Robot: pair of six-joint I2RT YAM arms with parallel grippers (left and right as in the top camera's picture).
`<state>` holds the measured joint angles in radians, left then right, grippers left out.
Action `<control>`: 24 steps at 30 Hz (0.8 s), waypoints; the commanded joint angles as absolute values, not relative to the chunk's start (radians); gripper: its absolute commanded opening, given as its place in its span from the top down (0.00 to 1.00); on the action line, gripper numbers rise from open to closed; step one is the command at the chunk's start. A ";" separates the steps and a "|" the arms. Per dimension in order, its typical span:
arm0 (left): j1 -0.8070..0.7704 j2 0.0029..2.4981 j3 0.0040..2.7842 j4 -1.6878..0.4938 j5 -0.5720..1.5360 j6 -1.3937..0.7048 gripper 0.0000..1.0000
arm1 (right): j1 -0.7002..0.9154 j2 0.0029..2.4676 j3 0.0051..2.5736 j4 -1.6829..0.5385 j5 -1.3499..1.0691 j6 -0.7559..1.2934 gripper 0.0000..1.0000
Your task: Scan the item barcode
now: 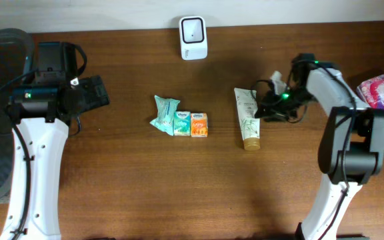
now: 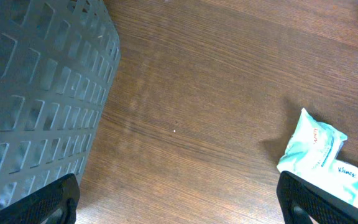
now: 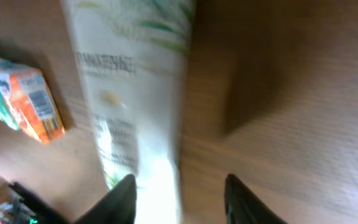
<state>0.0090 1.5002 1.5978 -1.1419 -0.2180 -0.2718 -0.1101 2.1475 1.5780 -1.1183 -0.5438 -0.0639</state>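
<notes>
Three small packs (image 1: 179,122) lie at nine o'clock of the tube (image 1: 247,117) (mid-table), with the scanner (image 1: 193,38) at eleven. The tube's long axis runs twelve-to-six, cap at six. The right gripper (image 3: 182,202) hangs over it, unclenched; the left gripper (image 2: 185,208) is agape and empty.

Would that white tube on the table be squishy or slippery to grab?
Probably squishy: the white tube looks like soft plastic, flattened at one end. Possibly slick; its skin looks glossy. It would likely slide, not roll.
</notes>
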 commanded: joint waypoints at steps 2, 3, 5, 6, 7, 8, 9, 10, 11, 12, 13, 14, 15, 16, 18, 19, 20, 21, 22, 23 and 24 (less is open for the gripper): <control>0.016 1.498 1.602 -1.142 -0.225 -0.260 0.01 | -0.171 2.144 1.755 -1.333 -0.538 -0.075 0.55; 0.016 1.498 1.602 -1.142 -0.225 -0.260 0.01 | -0.151 2.143 1.790 -1.377 -0.538 -0.104 0.55; 0.016 1.498 1.602 -1.142 -0.225 -0.260 0.01 | -0.072 2.142 1.816 -1.410 -0.452 -0.123 0.53; 0.016 1.498 1.602 -1.142 -0.225 -0.260 0.01 | -0.015 2.142 1.816 -1.404 -0.363 -0.097 0.52; 0.016 1.498 1.602 -1.142 -0.225 -0.260 0.01 | 0.066 2.142 1.816 -1.381 -0.225 -0.006 0.51; 0.016 1.498 1.602 -1.142 -0.225 -0.260 0.01 | 0.127 2.142 1.816 -1.363 -0.141 0.056 0.51; 0.016 1.498 1.602 -1.142 -0.225 -0.260 0.01 | 0.206 2.145 1.816 -1.341 -0.033 0.125 0.50; 0.016 1.498 1.602 -1.142 -0.225 -0.260 0.01 | 0.278 2.146 1.800 -1.309 0.107 0.206 0.49; 0.016 1.498 1.602 -1.142 -0.225 -0.260 0.01 | 0.331 2.146 1.773 -1.274 0.226 0.272 0.46; 0.016 1.498 1.602 -1.142 -0.225 -0.260 0.01 | 0.374 2.147 1.738 -1.237 0.314 0.321 0.46; 0.016 1.498 1.602 -1.142 -0.225 -0.260 0.01 | 0.400 2.147 1.707 -1.196 0.353 0.331 0.46; 0.016 1.498 1.602 -1.142 -0.225 -0.260 0.01 | 0.424 2.148 1.666 -1.144 0.383 0.340 0.46; 0.016 1.498 1.602 -1.142 -0.225 -0.260 0.01 | 0.432 2.148 1.629 -1.100 0.405 0.357 0.46; 0.016 1.498 1.602 -1.142 -0.225 -0.260 0.01 | 0.432 2.149 1.581 -1.040 0.410 0.356 0.46; 0.016 1.498 1.602 -1.142 -0.225 -0.260 0.01 | 0.432 2.149 1.498 -0.944 0.446 0.348 0.46; 0.016 1.498 1.602 -1.142 -0.225 -0.260 0.01 | 0.430 2.149 1.461 -0.918 0.475 0.348 0.47; 0.016 1.498 1.602 -1.142 -0.225 -0.260 0.01 | 0.429 2.149 1.456 -0.920 0.475 0.348 0.61; 0.016 1.498 1.602 -1.142 -0.225 -0.260 0.01 | 0.429 2.149 1.457 -0.920 0.471 0.348 0.88; 0.016 1.498 1.602 -1.142 -0.225 -0.260 0.01 | 0.426 2.149 1.458 -0.920 0.454 0.340 0.96; 0.016 1.498 1.602 -1.142 -0.225 -0.260 0.01 | 0.417 2.148 1.472 -0.931 0.392 0.326 0.96; 0.016 1.498 1.602 -1.142 -0.225 -0.260 0.01 | 0.397 2.148 1.513 -0.966 0.309 0.325 0.96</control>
